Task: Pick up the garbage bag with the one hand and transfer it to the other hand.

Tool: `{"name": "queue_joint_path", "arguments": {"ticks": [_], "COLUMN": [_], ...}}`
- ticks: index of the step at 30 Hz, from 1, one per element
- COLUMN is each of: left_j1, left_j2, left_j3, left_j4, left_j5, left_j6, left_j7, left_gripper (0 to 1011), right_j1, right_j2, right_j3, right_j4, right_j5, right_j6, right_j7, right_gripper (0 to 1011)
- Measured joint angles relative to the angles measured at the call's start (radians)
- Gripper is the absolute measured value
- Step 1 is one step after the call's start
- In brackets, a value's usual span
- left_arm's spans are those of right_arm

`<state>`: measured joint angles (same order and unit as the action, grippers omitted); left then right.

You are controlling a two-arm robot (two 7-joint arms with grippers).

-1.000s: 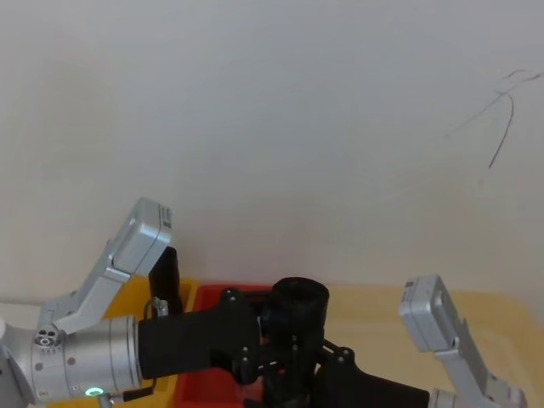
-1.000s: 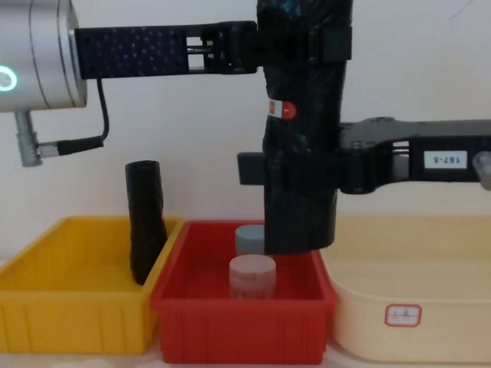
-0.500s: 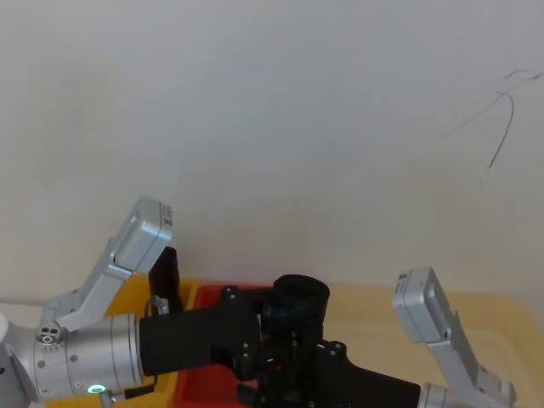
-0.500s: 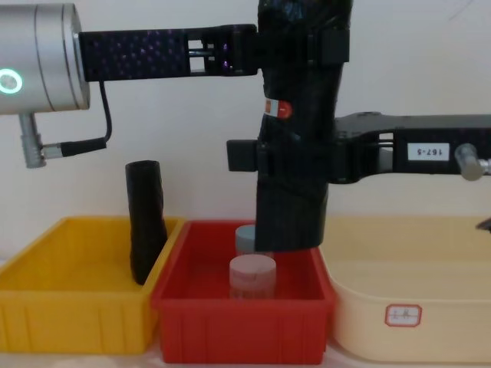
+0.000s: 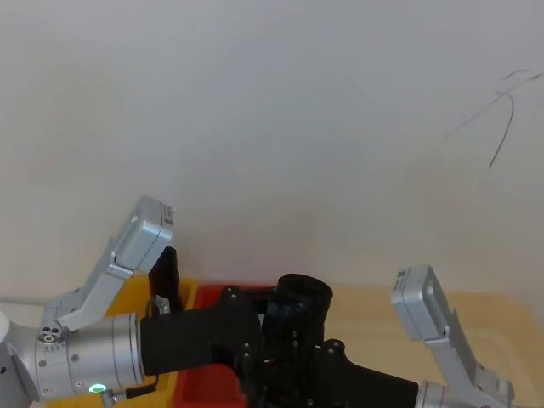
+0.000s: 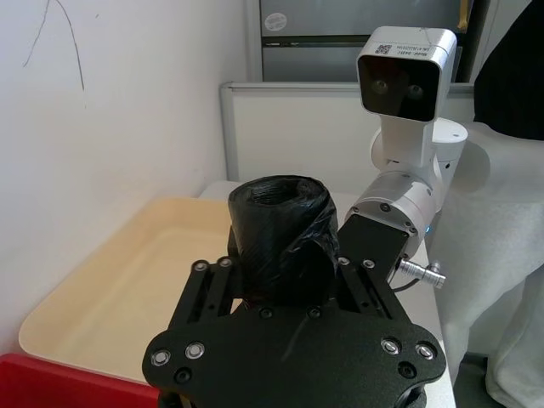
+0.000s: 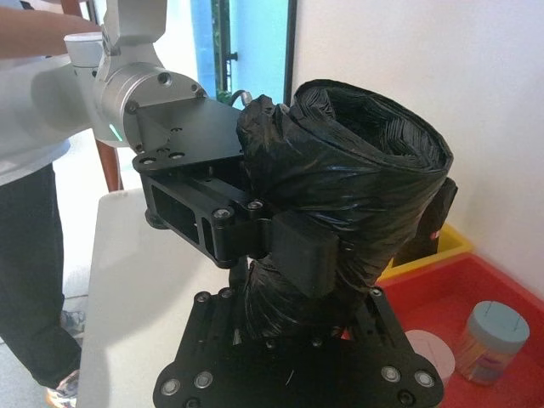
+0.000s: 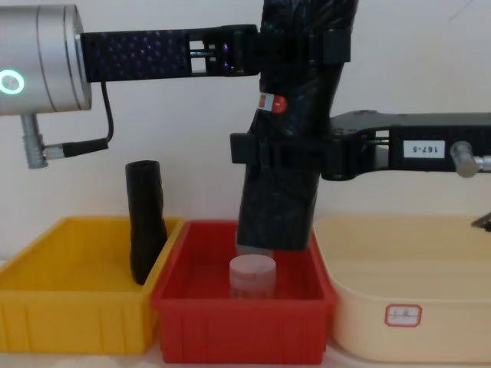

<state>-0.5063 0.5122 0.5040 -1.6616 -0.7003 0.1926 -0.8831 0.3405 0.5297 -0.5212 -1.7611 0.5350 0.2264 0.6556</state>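
The garbage bag (image 8: 290,153) is held in the air above the red bin (image 8: 245,326). Its lower end hangs just over the bin and is swung toward the yellow bin's side, so the roll is tilted rather than plumb. It is gripped at two heights. The left tool (image 8: 303,47) is reached in from above the yellow bin (image 8: 69,326), which adjoins the red bin on the left. It is clamped on the bag's upper end, well above the red bin. The right tool (image 8: 276,149) is reached in from above the cream tub (image 8: 414,337) on the red bin's other side. It is clamped on the bag's middle, under the small red-and-white sticker (image 8: 272,102). A pale-lidded jar (image 8: 252,276) is seen inside the red bin, just below the bag's lower end. A slimmer black roll (image 8: 146,222) is leaned in the yellow bin, at the wall nearest the red bin.
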Motion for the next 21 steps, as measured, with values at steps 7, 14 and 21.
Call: {"name": "queue_joint_path", "arguments": {"ticks": [7, 14, 21], "left_j1": [-0.001, -0.001, 0.006], "left_j2": [0.000, 0.001, 0.004], "left_j3": [0.001, 0.001, -0.002], "left_j4": [0.001, 0.002, -0.001], "left_j5": [0.000, -0.001, -0.002], "left_j6": [0.000, 0.000, 0.001], "left_j7": [0.001, 0.003, 0.028], "left_gripper": [642, 838, 998], "right_j1": [-0.007, -0.017, -0.026], "right_j2": [0.002, 0.008, 0.021], "right_j3": [0.003, 0.014, 0.028], "right_j4": [-0.005, -0.017, -0.030], "right_j5": [0.010, 0.013, 0.009], "right_j6": [-0.004, -0.008, -0.012], "right_j7": [-0.008, -0.039, -0.076], "right_gripper": [522, 520, 520]}}
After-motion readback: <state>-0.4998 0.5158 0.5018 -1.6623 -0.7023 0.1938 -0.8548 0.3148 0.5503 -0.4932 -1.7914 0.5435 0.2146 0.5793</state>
